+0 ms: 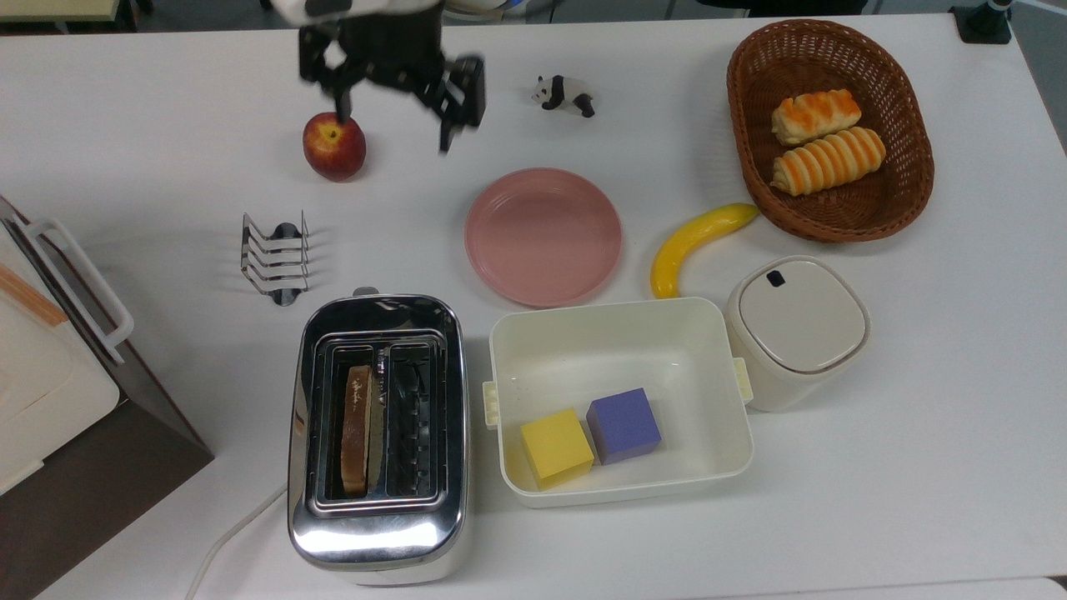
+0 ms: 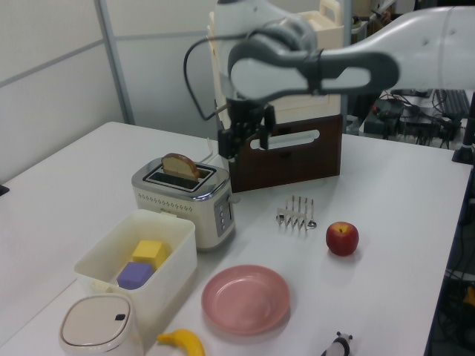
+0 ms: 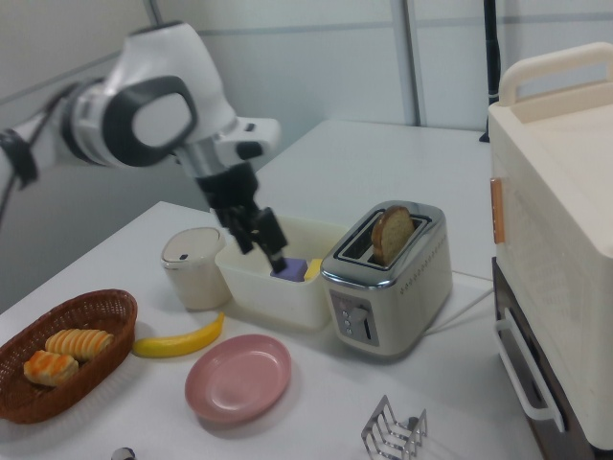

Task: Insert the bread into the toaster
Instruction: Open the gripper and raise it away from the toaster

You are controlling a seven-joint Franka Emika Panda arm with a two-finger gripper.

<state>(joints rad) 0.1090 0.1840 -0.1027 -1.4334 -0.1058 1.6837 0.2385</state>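
One slice of bread (image 1: 357,427) stood in the toaster (image 1: 377,533), in the slot on the top view's left, its rounded top protruding, presumably because the lever was not pressed. The hand (image 1: 389,102) hung open and empty above the table (image 1: 917,467). Two rolls (image 1: 827,158) lay in one basket (image 1: 746,108); two cubes (image 1: 590,435) sat in one tub (image 1: 708,487).

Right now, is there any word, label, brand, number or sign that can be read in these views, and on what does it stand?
None can be read.
The toaster has marks on its front control panel, too small to read.
The gripper body bears no text that can be made out.
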